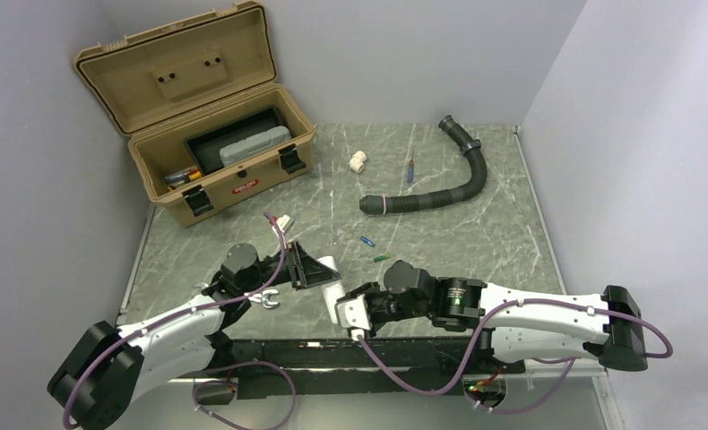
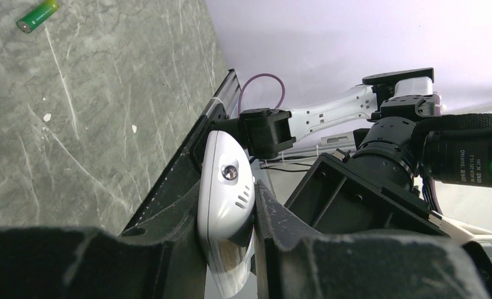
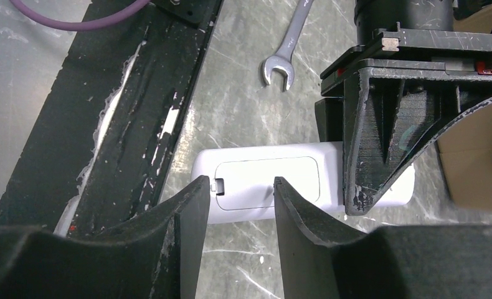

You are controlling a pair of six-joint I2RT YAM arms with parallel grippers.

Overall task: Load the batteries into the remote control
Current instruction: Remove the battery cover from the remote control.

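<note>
Left end effector (image 2: pixel 225 249) clamps the remote control (image 2: pixel 226 187); right end effector (image 3: pixel 240 193), half-open, holds nothing — prying the battery cover (image 3: pixel 262 168) could twist it loose.

1. We see the toolbox (image 1: pixel 198 134) at the far left of the surface (image 1: pixel 476 242), and the hose (image 1: pixel 440 193) at the far right.
2. Between them lie the pipe fitting (image 1: pixel 358 162) and the stick (image 1: pixel 410 170).
3. The first battery (image 1: pixel 366 241) lies mid-surface, just behind the second battery (image 1: pixel 381 258).
4. The remote control (image 1: pixel 331 278) is nearer to us, with the wrench (image 1: pixel 265 300) at its left.
</note>
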